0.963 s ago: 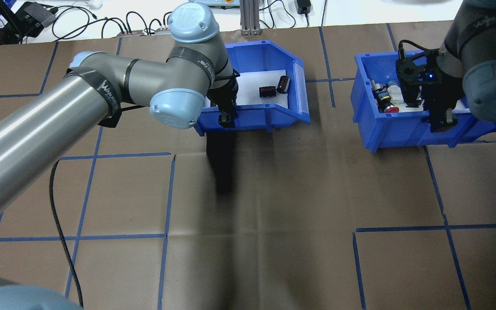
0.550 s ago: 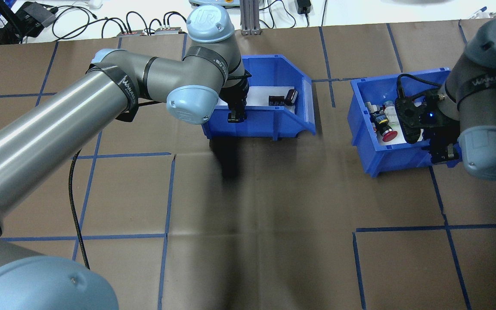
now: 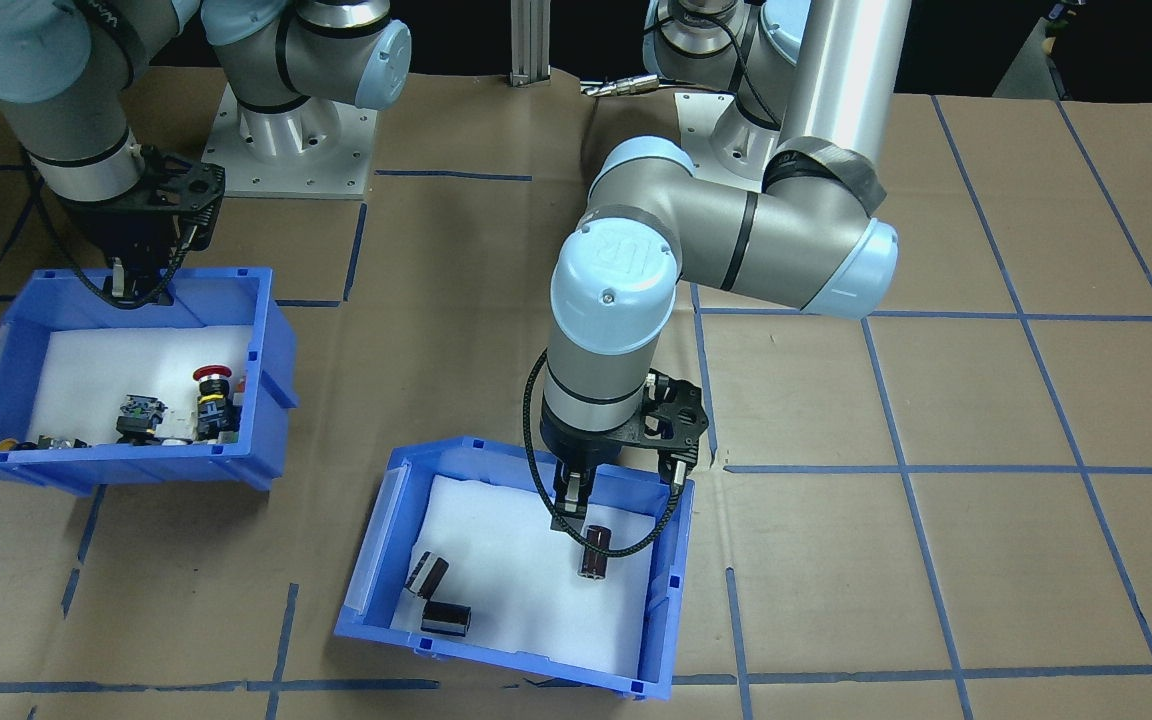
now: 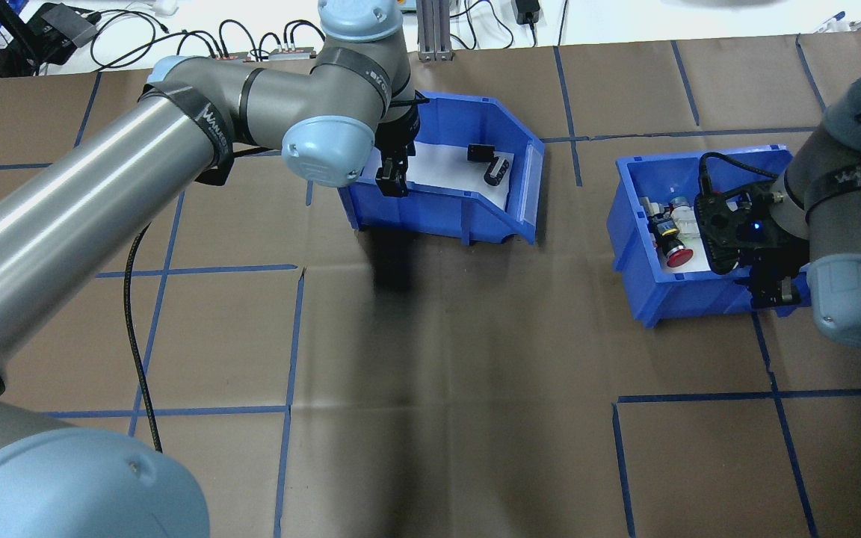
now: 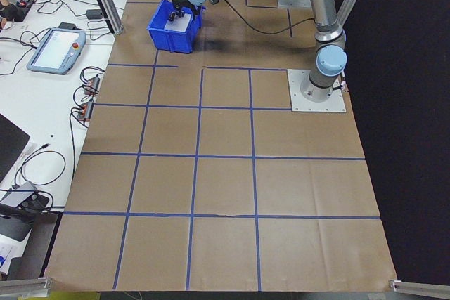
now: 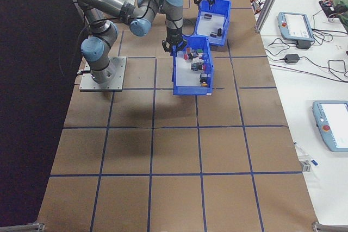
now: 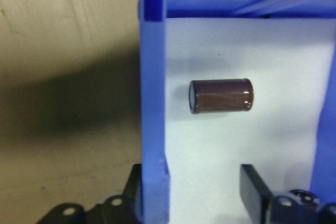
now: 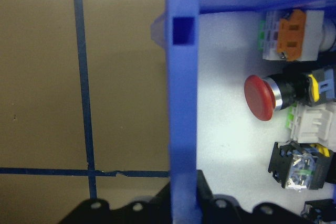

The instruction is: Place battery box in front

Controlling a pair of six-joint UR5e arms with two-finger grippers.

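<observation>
The battery box [image 4: 445,213] is a blue bin with a white foam floor, standing at the far middle of the table, and shows as battery box [image 3: 661,600] too. Two dark cylinders [image 4: 498,170] show from overhead, and all three cylinders [image 3: 594,553] from the front. My left gripper [image 4: 392,179] is open. It straddles the box's near wall, one finger [image 7: 252,195] inside and well off the wall. My right gripper [image 4: 774,291] is shut on the wall [image 8: 182,129] of the switch bin [image 4: 684,299].
The switch bin [image 3: 126,470] holds a red push-button [image 8: 261,97] and several other switches. Blue tape lines [image 4: 292,329] grid the brown table. Cables and boxes [image 4: 64,26] lie beyond the far edge, and a black cable [image 4: 131,314] trails under my left arm.
The battery box has shifted left and twisted with my left gripper, its sloped end swinging nearer. My right gripper has dragged the switch bin toward the robot's side.
</observation>
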